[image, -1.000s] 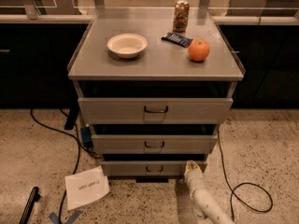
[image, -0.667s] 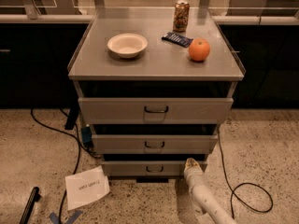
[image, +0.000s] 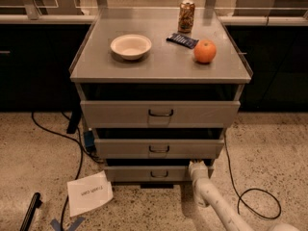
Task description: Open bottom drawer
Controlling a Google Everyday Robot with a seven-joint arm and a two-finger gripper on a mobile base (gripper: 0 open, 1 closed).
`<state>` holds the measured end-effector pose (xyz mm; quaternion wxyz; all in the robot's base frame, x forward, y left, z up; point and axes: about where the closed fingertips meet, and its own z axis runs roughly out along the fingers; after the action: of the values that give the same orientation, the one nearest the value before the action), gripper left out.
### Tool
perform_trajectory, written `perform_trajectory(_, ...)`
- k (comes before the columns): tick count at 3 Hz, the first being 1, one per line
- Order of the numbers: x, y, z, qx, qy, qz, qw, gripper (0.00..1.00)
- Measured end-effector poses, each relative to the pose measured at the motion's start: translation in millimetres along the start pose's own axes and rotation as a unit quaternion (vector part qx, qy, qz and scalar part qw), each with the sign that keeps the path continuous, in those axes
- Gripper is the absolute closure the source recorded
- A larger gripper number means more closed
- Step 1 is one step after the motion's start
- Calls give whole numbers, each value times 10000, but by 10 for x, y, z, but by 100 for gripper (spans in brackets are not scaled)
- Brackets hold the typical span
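The bottom drawer is the narrowest and lowest grey front of the cabinet, with a small dark wire handle at its centre. It stands slightly out, with a dark gap above it. My gripper is at the end of the white arm, at the drawer's right end, right of the handle, near the top edge of the front.
The middle drawer and top drawer sit above. On the cabinet top are a bowl, a can, a dark packet and an orange. A paper sheet and cables lie on the floor.
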<state>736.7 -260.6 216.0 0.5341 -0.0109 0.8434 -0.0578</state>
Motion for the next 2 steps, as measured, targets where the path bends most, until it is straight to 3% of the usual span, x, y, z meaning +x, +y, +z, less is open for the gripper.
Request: perform_trajectory(2,63,23,51,11,203,43,9998,100)
